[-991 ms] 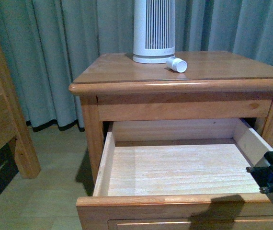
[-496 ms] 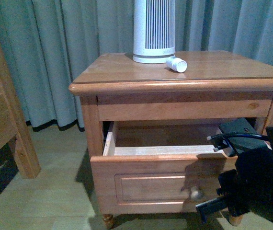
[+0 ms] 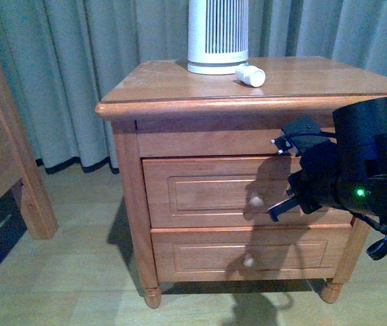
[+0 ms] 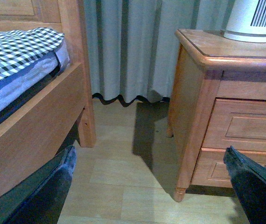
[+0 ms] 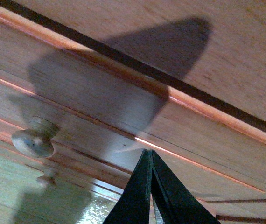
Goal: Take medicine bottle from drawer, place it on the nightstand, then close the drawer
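The medicine bottle (image 3: 250, 75) lies on its side on the nightstand (image 3: 173, 95) top, next to the white slatted device. The drawer (image 3: 200, 193), the taller upper one, is pushed fully in, its round knob (image 3: 255, 201) showing. My right gripper (image 3: 275, 212) is shut and empty, its tips close to the drawer front just right of the knob. In the right wrist view the shut gripper (image 5: 149, 153) points at the drawer front (image 5: 100, 107), with the knob (image 5: 32, 142) off to one side. My left gripper (image 4: 149, 186) is open and empty above the floor beside the nightstand (image 4: 193, 102).
A white slatted cylindrical device (image 3: 218, 34) stands at the back of the top. The shallower lower drawer (image 3: 248, 251) is shut. A wooden bed frame (image 4: 39, 130) with checked bedding stands left of the nightstand. Grey curtains (image 3: 78, 68) hang behind. Pale floor (image 4: 123, 177) lies between.
The drawer was wide open a second ago, half shut half a second ago, and is now fully shut. My right arm has come in against its front.
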{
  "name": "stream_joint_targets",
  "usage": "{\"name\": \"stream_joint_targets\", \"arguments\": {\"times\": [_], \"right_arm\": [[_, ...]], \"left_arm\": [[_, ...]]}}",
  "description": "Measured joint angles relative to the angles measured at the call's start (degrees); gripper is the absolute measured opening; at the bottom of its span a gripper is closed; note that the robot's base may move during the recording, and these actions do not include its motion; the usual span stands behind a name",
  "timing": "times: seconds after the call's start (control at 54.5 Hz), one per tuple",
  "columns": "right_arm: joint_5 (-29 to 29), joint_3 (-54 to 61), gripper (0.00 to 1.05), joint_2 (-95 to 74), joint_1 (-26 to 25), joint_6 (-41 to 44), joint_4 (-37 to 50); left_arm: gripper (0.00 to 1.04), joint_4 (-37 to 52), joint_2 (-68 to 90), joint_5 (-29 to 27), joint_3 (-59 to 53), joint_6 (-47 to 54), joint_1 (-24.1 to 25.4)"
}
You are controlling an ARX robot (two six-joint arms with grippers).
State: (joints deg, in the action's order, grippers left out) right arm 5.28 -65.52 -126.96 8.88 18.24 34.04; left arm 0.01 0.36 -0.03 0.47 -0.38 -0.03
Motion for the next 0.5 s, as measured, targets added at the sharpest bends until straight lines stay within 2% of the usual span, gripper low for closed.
{"name": "stream_joint_targets", "arguments": {"times": [0.22,0.496], "right_arm": [[-1.3,0.7,0.03,0.2,0.2,-2.9,-0.9],[-6.1,14.8,0.03,14.5,2.1,-16.2,-2.4]], "left_arm": [[0.98,0.0,0.0,0.0,0.0,0.0,0.0],[0.98,0.0,0.0,0.0,0.0,0.0,0.0]]}}
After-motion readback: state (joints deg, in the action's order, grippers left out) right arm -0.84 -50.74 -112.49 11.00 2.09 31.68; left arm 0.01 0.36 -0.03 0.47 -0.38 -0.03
